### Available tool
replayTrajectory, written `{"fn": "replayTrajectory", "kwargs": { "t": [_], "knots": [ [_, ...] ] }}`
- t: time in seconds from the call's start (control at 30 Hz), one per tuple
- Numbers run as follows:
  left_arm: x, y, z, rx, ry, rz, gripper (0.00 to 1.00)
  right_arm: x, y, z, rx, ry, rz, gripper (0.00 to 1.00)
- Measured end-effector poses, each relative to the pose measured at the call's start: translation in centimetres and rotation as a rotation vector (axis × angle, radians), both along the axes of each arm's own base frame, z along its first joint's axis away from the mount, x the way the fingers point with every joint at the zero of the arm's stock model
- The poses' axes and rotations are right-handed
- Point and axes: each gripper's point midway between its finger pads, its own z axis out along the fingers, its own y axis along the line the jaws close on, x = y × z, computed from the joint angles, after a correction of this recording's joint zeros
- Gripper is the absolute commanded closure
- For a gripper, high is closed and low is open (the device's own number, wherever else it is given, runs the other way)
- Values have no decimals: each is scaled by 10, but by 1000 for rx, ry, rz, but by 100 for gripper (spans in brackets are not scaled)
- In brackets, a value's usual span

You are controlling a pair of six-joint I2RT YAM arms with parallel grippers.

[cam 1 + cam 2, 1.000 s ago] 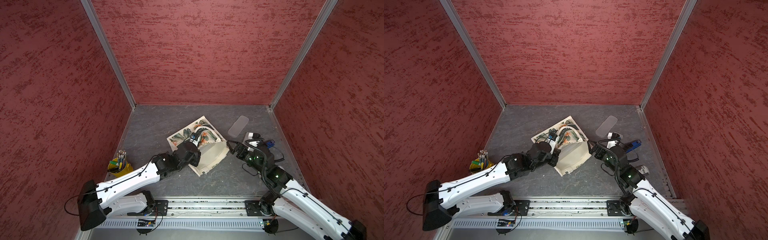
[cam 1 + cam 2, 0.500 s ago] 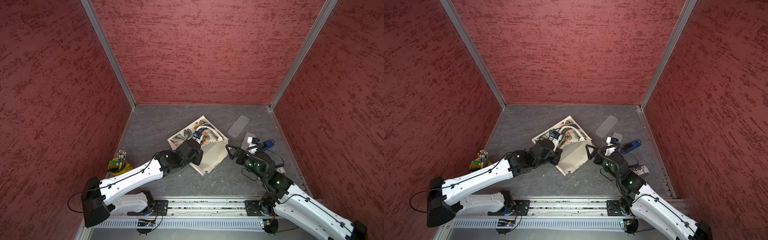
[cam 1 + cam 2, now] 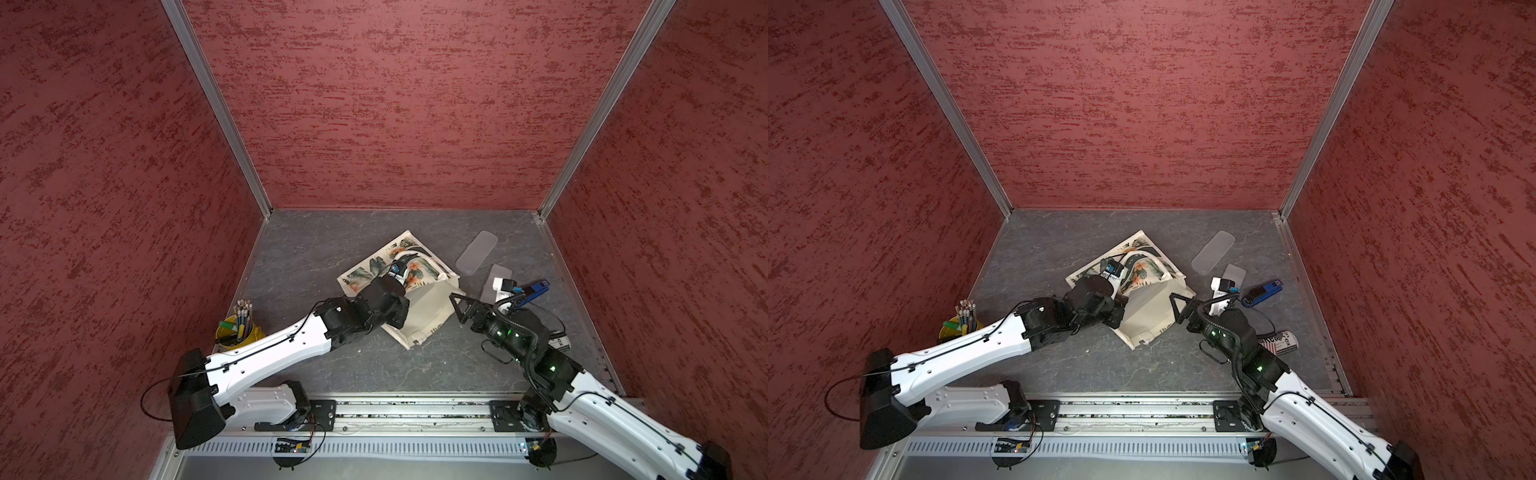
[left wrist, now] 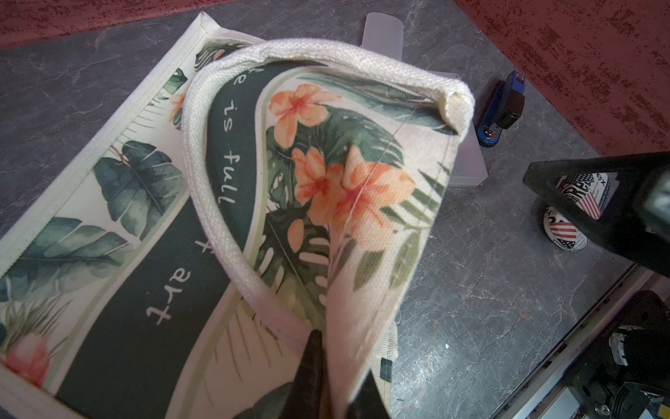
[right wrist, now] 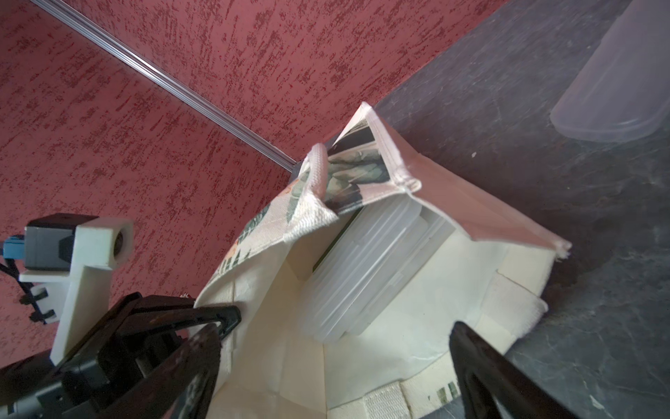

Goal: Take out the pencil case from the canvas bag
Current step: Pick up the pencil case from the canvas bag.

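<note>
The canvas bag [image 3: 428, 309] [image 3: 1150, 313] lies on its side in the middle of the table, its leaf-and-flower face [image 4: 344, 174] up and its mouth turned to the right arm. My left gripper [image 4: 330, 362] is shut on the bag's upper rim next to a rope handle [image 4: 217, 225] and holds the mouth lifted. Under its wrist in both top views, the left gripper's fingertips are hidden. My right gripper [image 3: 459, 307] [image 3: 1177, 307] [image 5: 344, 323] stands open just at the mouth, nothing between its fingers. Inside the bag [image 5: 453, 203] lies the pencil case [image 5: 366, 275], a translucent plastic box.
Right of the bag lie a translucent oblong box [image 3: 477, 257], a smaller clear piece [image 3: 498, 276] and a blue stapler [image 3: 536, 287]. A flag-print roll [image 3: 559, 341] sits by the right arm. A yellow cup of pencils [image 3: 239, 330] stands at the left wall.
My right gripper has moved back a little, still near the bag's mouth. The left gripper keeps its hold on the rim, and the mouth stands slightly wider.
</note>
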Motion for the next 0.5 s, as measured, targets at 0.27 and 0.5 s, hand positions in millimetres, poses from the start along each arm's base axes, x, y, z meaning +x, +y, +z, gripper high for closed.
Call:
{"fn": "replayTrajectory", "kwargs": {
  "t": [0.27, 0.5],
  "knots": [
    [7, 1, 9, 5, -10, 71, 100, -5, 5, -3, 21, -28, 40, 1],
    [1, -1, 18, 18, -17, 91, 100, -7, 19, -16, 47, -22, 108, 1]
  ]
}}
